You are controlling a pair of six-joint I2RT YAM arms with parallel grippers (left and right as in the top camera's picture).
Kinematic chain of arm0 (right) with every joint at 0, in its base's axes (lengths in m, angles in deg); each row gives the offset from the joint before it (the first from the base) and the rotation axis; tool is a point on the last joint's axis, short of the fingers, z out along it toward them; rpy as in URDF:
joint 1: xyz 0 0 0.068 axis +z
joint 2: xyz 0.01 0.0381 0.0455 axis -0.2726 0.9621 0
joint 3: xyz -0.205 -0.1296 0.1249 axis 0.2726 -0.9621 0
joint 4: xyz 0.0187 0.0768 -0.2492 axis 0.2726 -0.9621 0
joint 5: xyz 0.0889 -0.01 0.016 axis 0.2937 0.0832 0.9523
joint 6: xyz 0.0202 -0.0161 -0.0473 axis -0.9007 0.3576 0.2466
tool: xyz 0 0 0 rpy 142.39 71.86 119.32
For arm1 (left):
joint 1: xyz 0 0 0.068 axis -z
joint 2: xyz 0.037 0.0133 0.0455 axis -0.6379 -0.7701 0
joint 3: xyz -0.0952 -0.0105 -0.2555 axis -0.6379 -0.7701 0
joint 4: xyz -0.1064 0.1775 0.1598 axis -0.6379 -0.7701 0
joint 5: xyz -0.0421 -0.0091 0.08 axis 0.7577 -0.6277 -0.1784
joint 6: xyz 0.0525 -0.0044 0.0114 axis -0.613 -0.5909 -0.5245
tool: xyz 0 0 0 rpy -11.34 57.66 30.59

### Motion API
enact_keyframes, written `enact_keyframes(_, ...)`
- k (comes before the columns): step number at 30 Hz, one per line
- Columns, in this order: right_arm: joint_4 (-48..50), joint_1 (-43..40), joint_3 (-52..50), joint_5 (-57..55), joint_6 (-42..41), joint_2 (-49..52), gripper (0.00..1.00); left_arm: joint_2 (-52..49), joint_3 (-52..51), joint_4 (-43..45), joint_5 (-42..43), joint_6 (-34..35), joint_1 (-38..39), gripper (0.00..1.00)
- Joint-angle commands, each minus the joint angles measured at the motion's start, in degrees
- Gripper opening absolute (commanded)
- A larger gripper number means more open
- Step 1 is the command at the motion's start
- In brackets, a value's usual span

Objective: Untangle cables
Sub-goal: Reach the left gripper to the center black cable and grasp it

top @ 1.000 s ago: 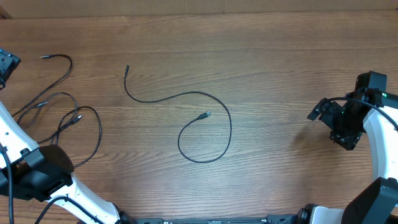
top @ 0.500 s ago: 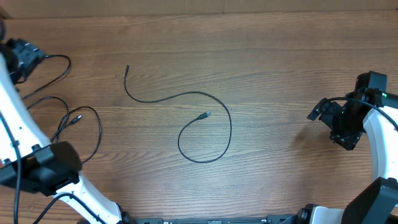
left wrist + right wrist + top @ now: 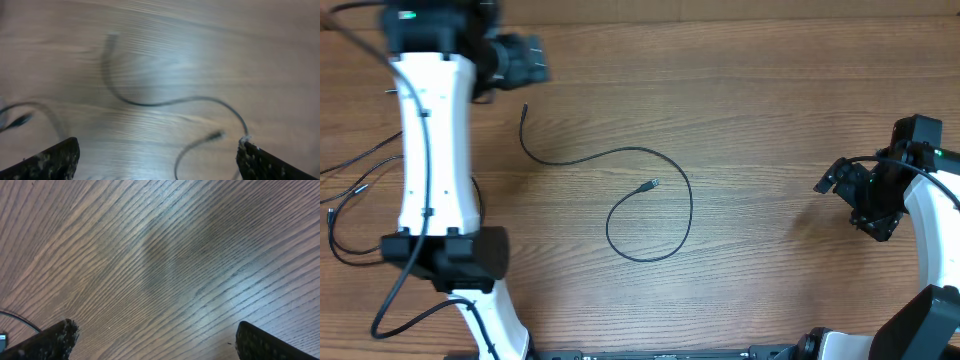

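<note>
One cable (image 3: pixel 620 150) lies alone mid-frame on the counter (image 3: pixel 770 80). Other cables (image 3: pixel 360 187) overlap at left edge, partly under left arm (image 3: pixel 430 130), probably unsorted. Left pincer (image 3: pixel 157 152) and right pincer (image 3: pixel 155 332) both spread, empty.

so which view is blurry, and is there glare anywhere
Left wrist view is smeared, the cable soft-edged, with a pale glare patch on the table; right wrist view shows wood grain sharp, with a mild sheen at lower right; overhead view is evenly lit and crisp except for the blurred left arm.
</note>
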Motion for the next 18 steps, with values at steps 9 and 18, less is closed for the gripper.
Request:
enact_keyframes(9,0.15,0.28,-0.04,-0.04,-0.2,-0.04,1.0,-0.42,-6.45,-0.04,1.36,-8.48,12.87,1.0)
enact_keyframes(18,0.15,0.28,-0.04,-0.04,-0.2,-0.04,1.0,-0.42,-21.05,7.96,10.84,-5.22,15.37,1.0)
